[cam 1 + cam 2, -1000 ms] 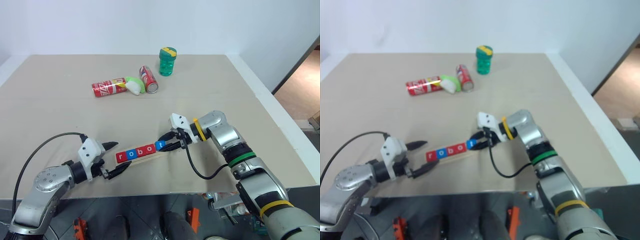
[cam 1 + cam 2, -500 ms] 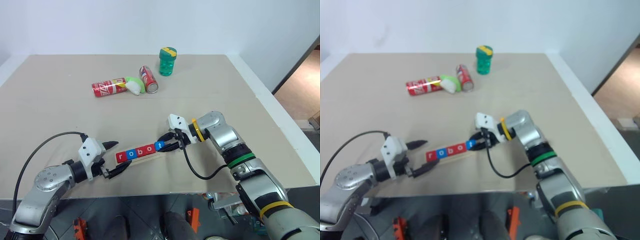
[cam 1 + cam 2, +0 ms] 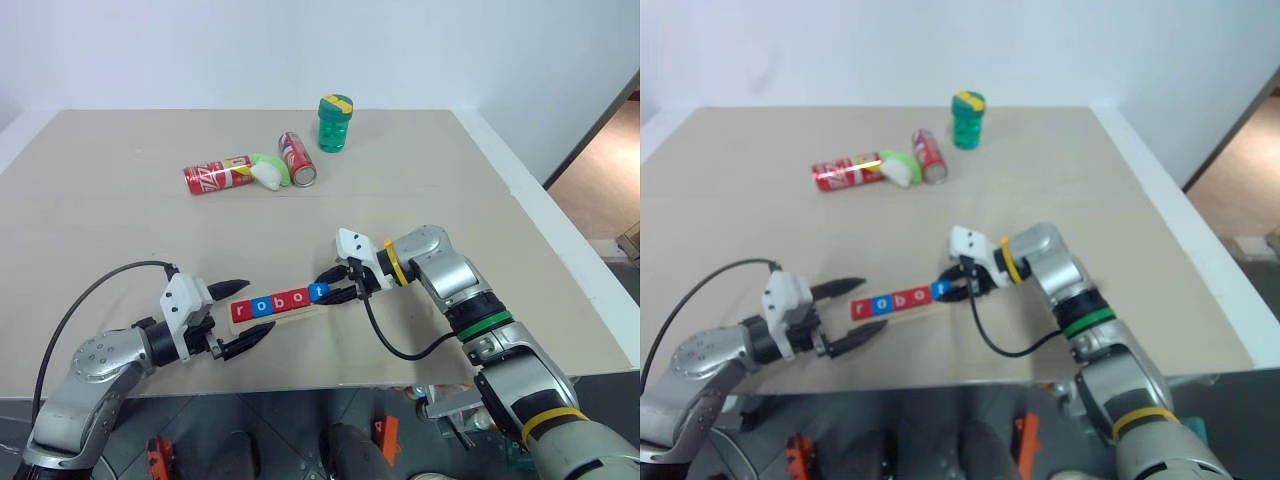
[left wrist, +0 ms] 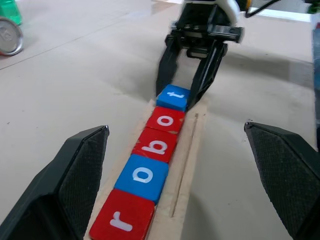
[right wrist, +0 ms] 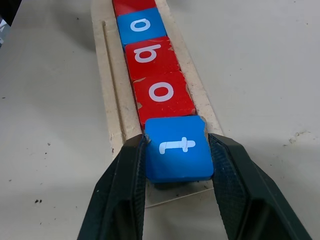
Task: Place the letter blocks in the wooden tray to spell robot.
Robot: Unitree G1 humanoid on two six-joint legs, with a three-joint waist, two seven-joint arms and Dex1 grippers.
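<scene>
Looks pretty much finished here. Seeing all five letter tiles (image 3: 280,301) lined up edge to edge on the wooden tray (image 4: 192,145), spelling r-o-b-o-t. Sitting near the front middle of the desk (image 3: 120,240), slanted from roughly 8 o'clock up to 2 o'clock.

Right tool (image 3: 328,286) parked at the 2 o'clock end, straddling the blue t tile (image 5: 179,147) and coming in lengthwise along the row. Probably lined up that way to seat the t snug against the red o (image 5: 162,92) without knocking the other letters. Honestly can't tell whether pinching the t or already letting go of it. Looks flush on both sides from the wrist view, so not calling it.

Left tool (image 3: 260,306) hovering at the 8 o'clock end, spread wide and holding nothing, with the red r tile (image 4: 120,222) just ahead and untouched. Not bracing the tray, just staying clear of it while the last letter goes in.

Also spotting two soda cans (image 3: 218,176) and a green jar (image 3: 335,122) up around 12 o'clock, well apart from the tray. Just clutter, nothing to do with the word.

What's left, by my read: pressing the t down into place, then backing the right tool straight off the end. Worth doing gently to avoid dragging the t back out.
</scene>
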